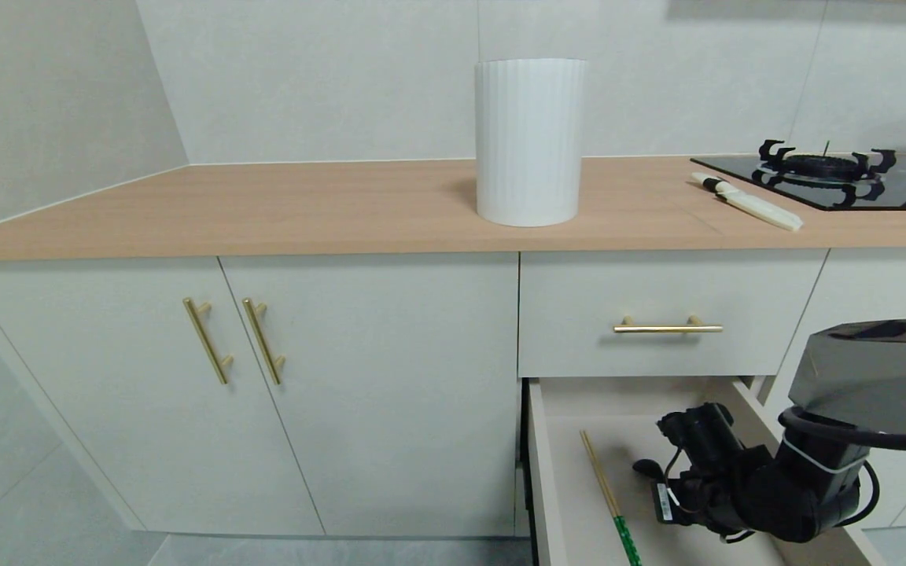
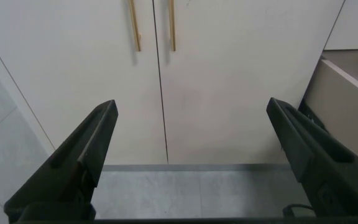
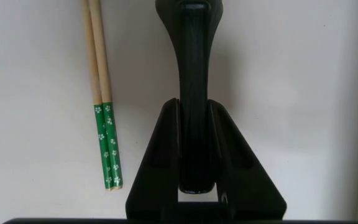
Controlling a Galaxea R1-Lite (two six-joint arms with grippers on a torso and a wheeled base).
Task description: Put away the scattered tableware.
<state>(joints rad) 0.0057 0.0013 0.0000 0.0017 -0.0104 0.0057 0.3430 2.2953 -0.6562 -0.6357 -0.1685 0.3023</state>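
The left gripper (image 2: 191, 113) is hanging with its jaws spread wide and gripping nothing, facing the cabinet doors (image 2: 229, 93) to the left of the open drawer (image 1: 541, 472). Inside the drawer, a pair of green-tipped chopsticks (image 1: 606, 499) is lying near its left wall. Just to their right, the right gripper (image 3: 194, 107) is clamping narrowly on the handle of a dark spoon (image 3: 193, 56). On the counter above the drawer, a white ribbed canister (image 1: 529, 141) is standing upright and a knife (image 1: 748, 202) is lying further right.
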